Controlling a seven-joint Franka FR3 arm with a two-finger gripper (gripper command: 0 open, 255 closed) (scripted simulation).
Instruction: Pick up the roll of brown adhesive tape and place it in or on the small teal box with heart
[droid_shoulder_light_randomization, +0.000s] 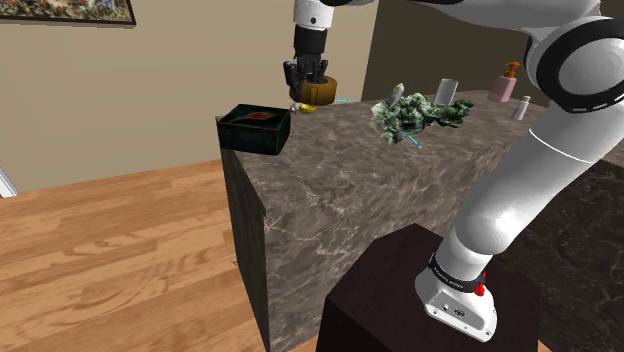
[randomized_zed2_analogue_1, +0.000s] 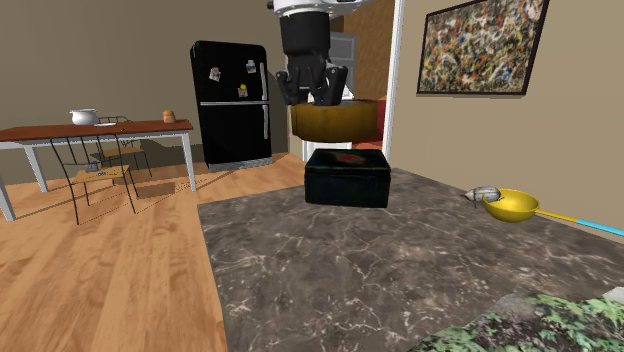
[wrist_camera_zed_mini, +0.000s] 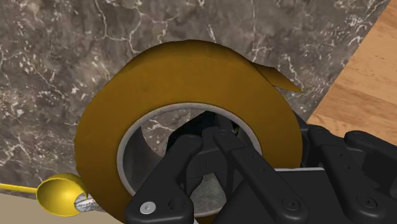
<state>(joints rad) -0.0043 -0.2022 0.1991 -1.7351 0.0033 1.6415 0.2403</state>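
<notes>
The brown tape roll (droid_shoulder_light_randomization: 322, 93) hangs in the air above the stone counter (droid_shoulder_light_randomization: 380, 200), with my black gripper (droid_shoulder_light_randomization: 306, 82) shut on it. In the shoulder view it is to the right of the small dark teal box (droid_shoulder_light_randomization: 255, 128), whose lid bears a red heart. In the second exterior view the tape roll (randomized_zed2_analogue_1: 334, 121) sits above the box (randomized_zed2_analogue_1: 347, 177) in the picture, held from above by the gripper (randomized_zed2_analogue_1: 312, 92). The wrist view has the gripper (wrist_camera_zed_mini: 210, 137) reaching through the hole of the tape roll (wrist_camera_zed_mini: 191, 70), which has a loose tape end sticking out, over the counter (wrist_camera_zed_mini: 76, 44).
A yellow ladle (randomized_zed2_analogue_1: 510, 205) lies on the counter near the tape, also the yellow ladle (wrist_camera_zed_mini: 60, 194) below the roll. A leafy green bunch (droid_shoulder_light_randomization: 415, 113) and bottles (droid_shoulder_light_randomization: 503, 85) stand further along. The counter's edge drops to wooden floor (droid_shoulder_light_randomization: 110, 260). A fridge (randomized_zed2_analogue_1: 232, 103) and table (randomized_zed2_analogue_1: 95, 132) stand far off.
</notes>
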